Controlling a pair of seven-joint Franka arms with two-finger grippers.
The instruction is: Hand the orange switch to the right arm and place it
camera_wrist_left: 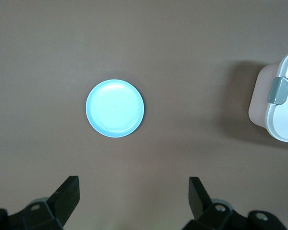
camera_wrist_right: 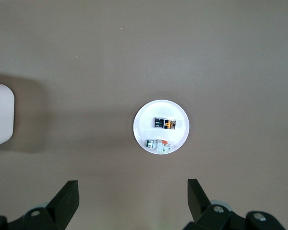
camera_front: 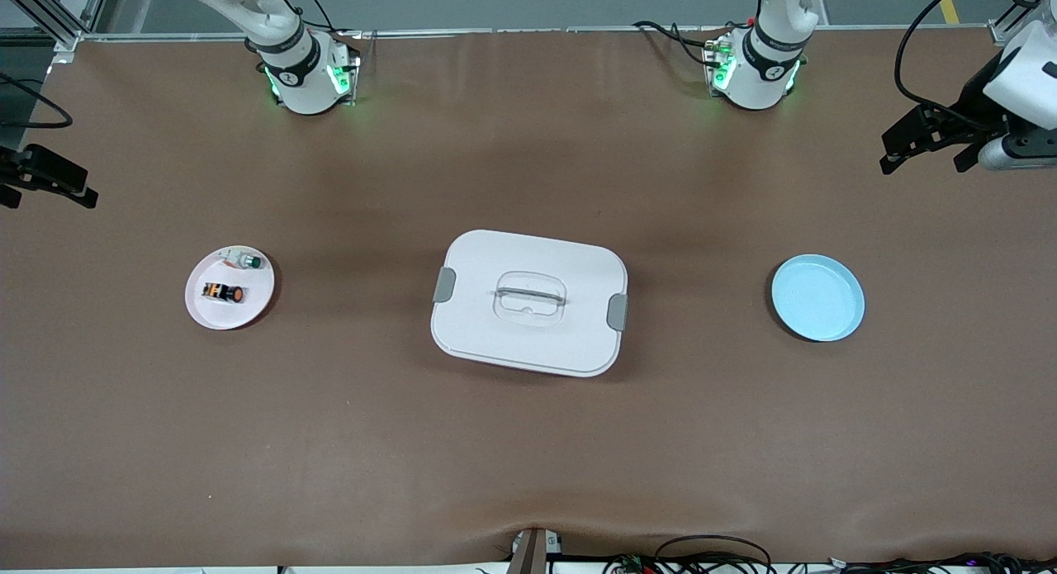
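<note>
The orange switch [camera_front: 223, 293], black with an orange cap, lies on a small white plate [camera_front: 248, 314] toward the right arm's end of the table. It also shows in the right wrist view [camera_wrist_right: 165, 123] on that plate [camera_wrist_right: 161, 108]. My right gripper [camera_front: 45, 196] is open and empty, up in the air over the table at that end; its open jaws show in its wrist view [camera_wrist_right: 133, 187]. My left gripper [camera_front: 925, 154] is open and empty, up over the table at the left arm's end, with open jaws in its wrist view [camera_wrist_left: 134, 184].
A pale green-capped button [camera_front: 245, 262] lies on the white plate beside the switch, farther from the front camera. A white lidded box [camera_front: 530, 301] with grey clips stands mid-table. A light blue plate [camera_front: 817, 297] lies toward the left arm's end.
</note>
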